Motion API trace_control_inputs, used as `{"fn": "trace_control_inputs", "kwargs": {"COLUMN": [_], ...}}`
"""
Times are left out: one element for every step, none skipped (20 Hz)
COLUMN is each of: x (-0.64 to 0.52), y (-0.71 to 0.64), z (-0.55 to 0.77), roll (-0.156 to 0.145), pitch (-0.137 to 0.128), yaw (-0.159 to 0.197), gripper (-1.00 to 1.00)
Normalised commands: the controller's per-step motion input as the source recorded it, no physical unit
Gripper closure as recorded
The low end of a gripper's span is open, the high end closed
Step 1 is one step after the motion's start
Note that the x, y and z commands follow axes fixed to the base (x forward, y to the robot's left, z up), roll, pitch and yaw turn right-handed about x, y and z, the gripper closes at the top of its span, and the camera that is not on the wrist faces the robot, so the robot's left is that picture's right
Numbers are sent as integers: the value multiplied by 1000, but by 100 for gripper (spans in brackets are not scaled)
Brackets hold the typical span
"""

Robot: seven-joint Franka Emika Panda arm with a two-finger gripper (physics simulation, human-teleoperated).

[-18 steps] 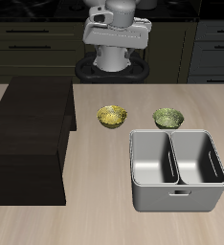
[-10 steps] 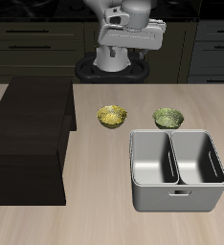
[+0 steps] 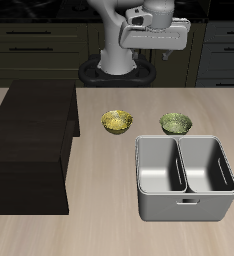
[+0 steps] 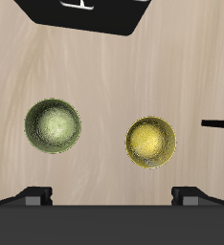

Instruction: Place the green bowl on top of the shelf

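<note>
Hovering high over the worktop's [image 3: 99, 235] back edge, hand [image 3: 154, 45] carries nothing; fingertips [image 4: 37, 194] set wide apart, so it's open. Green bowl [image 3: 175, 123] sits on the worktop, mid-depth, just behind the grey two-compartment bin [image 3: 185, 178] that fills the area toward the front edge. Yellow-gold bowl [image 3: 116, 122] sits beside the green one, apart from it, between it and the shelf [image 3: 31, 140]. Shelf stands along the worktop's side edge. Wrist view shows both bowls upright, not touching.
</note>
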Motion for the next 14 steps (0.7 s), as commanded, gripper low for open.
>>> {"fn": "trace_control_inputs", "kwargs": {"x": [140,198,162,-28,213,236,170,186,166,141,-18,229,78,69], "y": [395,335,388,-74,314,245,397,402,212,388,-35,576,234,233], "z": [42,33,-16,-23,3,11,-27,3,-10,-13,-8,-39,-18,-2], "roll": [40,-34,27,0,-56,-91,61,11,-102,55,0,-25,27,25], "pitch": [-5,4,31,0,17,31,56,-13,28,36,0,-13,40,22], "yaw": [-15,-46,-20,0,42,-76,-53,90,-44,-28,0,57,-39,-23], "gripper": [-100,-100,-100,-100,-100,-100,-100,-100,-100,-100,-100,-100,-100,-100]}}
